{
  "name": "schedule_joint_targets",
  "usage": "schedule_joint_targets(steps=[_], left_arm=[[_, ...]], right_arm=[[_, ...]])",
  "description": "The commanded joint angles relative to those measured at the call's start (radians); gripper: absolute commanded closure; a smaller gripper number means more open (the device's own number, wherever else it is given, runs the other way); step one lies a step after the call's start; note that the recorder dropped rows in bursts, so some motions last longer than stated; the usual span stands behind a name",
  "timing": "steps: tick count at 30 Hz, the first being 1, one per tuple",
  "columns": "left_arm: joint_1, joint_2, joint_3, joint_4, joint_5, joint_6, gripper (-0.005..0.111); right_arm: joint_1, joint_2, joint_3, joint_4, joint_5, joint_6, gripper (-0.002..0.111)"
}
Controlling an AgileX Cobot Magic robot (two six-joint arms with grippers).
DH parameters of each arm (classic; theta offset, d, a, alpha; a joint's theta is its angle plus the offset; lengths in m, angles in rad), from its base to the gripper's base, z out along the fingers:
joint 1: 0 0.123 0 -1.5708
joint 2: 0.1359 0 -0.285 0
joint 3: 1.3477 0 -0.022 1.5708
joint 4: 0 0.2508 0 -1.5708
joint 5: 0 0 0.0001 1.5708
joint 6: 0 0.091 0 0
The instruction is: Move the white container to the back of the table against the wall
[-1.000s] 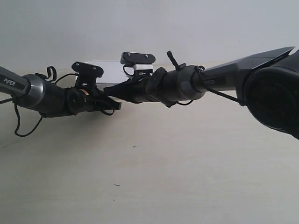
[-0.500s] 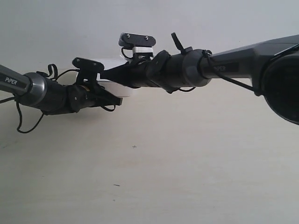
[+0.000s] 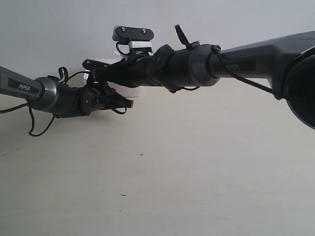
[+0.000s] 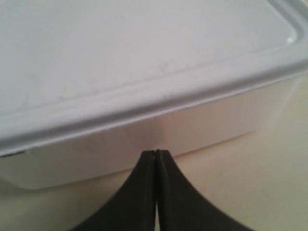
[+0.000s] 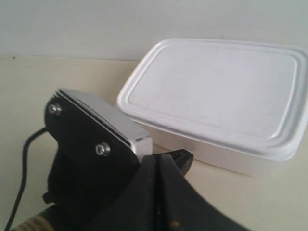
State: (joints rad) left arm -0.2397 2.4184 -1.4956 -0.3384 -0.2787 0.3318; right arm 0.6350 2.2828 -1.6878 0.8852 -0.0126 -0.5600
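The white container (image 5: 216, 96), a shallow lidded box, lies on the table (image 3: 197, 172) close to the wall (image 3: 147, 19). Whether it touches the wall I cannot tell. In the exterior view only a strip of the container (image 3: 129, 91) shows behind the arms. My left gripper (image 4: 156, 153) is shut, its tips at the container's (image 4: 144, 72) near side wall, low by the table. This is the arm at the exterior view's left (image 3: 127, 103). My right gripper (image 5: 159, 157) is shut and empty, hovering above the left wrist camera (image 5: 96, 130), short of the container. In the exterior view it (image 3: 101, 74) reaches in from the right.
The two arms cross each other in front of the container. A loose black cable (image 3: 32, 129) hangs from the left arm above the table. A few tiny dark specks (image 3: 141, 155) mark the cream surface.
The right arm has risen and reached further left over the left arm. The left arm has pushed towards the wall. Less of the container shows in the exterior view.
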Motion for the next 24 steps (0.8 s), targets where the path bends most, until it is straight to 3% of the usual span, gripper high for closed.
schedule_joint_targets(steps=[1, 12, 24], left_arm=[[0.002, 0.018, -0.046, -0.001, 0.002, 0.005, 0.107], [0.002, 0.08, -0.19, -0.037, 0.045, 0.003, 0.107], [0.002, 0.092, -0.197, -0.04, 0.048, 0.01, 0.107]], right_arm=[[-0.001, -0.048, -0.003, -0.01, 0.027, -0.024, 0.108], [0.027, -0.049, -0.003, -0.013, 0.036, -0.05, 0.108], [0.027, -0.049, -0.003, -0.013, 0.075, -0.05, 0.108]])
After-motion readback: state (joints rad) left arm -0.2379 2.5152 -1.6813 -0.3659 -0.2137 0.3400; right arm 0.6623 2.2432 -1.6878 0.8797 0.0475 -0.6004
